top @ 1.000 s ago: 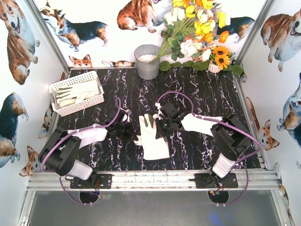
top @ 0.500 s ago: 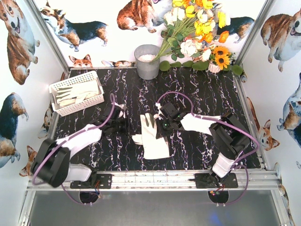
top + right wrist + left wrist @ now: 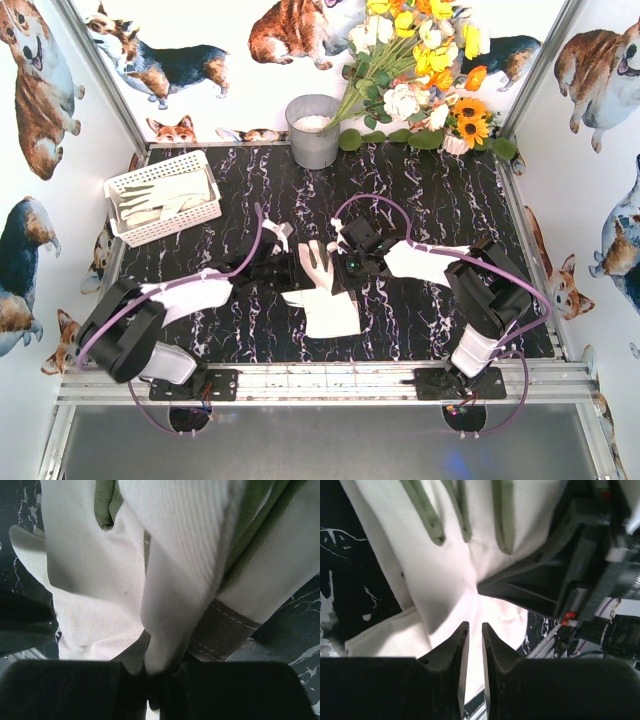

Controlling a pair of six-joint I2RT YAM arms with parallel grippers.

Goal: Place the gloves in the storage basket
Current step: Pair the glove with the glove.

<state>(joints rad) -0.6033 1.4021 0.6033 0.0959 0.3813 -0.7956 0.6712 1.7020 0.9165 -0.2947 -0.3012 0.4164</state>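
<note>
At the near edge of the black marbled table [image 3: 430, 200] the two arms reach inward toward one work glove [image 3: 328, 305] lying near the middle of the table. Its wide cuff points toward the arm bases, its thumb sticks out to the left, and its fingers point away. Grey-green patches run along the fingers, and a grey stitched band crosses the cuff.

The left gripper [image 3: 475, 627] hovers close over the palm from the left side. Its fingers stand almost pressed together, with only a thin slit between them. No fabric is caught in that slit.

The right gripper [image 3: 159, 669] meets the glove from the right near its middle. It is clamped tight on a fold of the cream fabric, which bunches up into a ridge. In the left wrist view its black body lies just beside the left gripper's fingertips, over the same glove.

Farther back, in the far-left corner of the table and well apart from both grippers, sits the white lattice storage basket [image 3: 172, 229]. Other gloves [image 3: 168, 196] lie inside it.

At the back edge stands a grey metal bucket [image 3: 313, 135]. A bunch of yellow, white and orange flowers [image 3: 420, 60] stands in it, leaning out to the right. Walls printed with corgis [image 3: 300, 25] enclose the table.
</note>
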